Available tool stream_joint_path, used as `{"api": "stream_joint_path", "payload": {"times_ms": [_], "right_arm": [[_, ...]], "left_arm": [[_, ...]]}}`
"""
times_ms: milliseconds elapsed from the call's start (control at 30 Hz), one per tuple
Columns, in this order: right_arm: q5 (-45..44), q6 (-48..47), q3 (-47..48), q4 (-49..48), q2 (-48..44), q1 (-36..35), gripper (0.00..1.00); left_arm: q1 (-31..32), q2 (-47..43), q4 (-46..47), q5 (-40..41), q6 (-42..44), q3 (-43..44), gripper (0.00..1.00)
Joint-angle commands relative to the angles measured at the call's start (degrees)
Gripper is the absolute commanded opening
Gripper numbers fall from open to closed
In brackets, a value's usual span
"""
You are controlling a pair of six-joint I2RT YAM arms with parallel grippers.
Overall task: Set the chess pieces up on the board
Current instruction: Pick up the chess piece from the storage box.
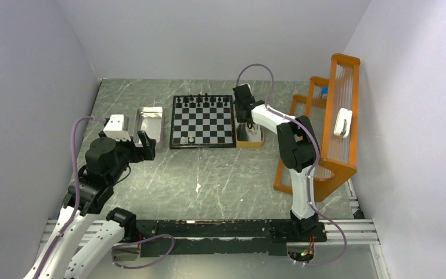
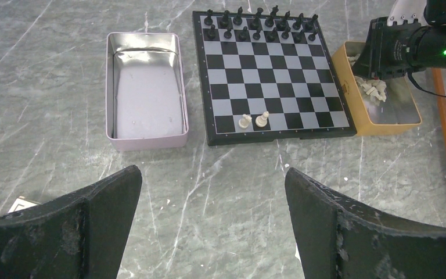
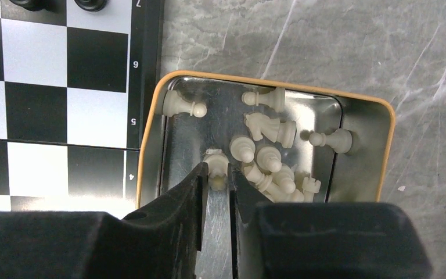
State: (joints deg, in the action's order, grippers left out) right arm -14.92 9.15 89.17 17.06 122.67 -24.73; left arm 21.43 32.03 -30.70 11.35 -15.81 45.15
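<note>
Board (image 1: 202, 121) with yellow tin (image 2: 389, 129) just right of it holding the cream pieces (image 3: 270, 157); left gripper (image 2: 212, 171) gapes empty, near-left of board; right gripper (image 3: 216, 174), in the tin, pinches one cream piece (image 3: 215, 158); likely light, hard, slick; grip mid-body.

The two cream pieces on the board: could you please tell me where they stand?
In the left wrist view, the two cream pieces stand together on the near row of the board, left of centre, toward the silver tin.

Likely a robotics lab cell, plain white walls (image 1: 209, 35), marble-patterned tabletop (image 1: 220, 180), aluminium mounting rail (image 1: 360, 231)
</note>
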Motion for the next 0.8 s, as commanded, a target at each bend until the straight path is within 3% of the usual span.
{"api": "stream_joint_path", "payload": {"times_ms": [0,467,767], "right_arm": [[-1.3,0.1,0.2,-0.8,-1.2,0.4,0.19],[2.3,1.8,0.1,3.1,-10.8,-0.8,0.13],[4.7,3.2,-0.9,2.7,-13.2,-6.8,0.14]], "left_arm": [[-0.8,-0.2,1.8,-0.1,0.6,-0.2,0.98],[-0.8,0.0,2.0,-0.5,0.4,-0.2,0.98],[-0.8,0.3,2.0,-0.7,0.3,-0.2,0.98]]}}
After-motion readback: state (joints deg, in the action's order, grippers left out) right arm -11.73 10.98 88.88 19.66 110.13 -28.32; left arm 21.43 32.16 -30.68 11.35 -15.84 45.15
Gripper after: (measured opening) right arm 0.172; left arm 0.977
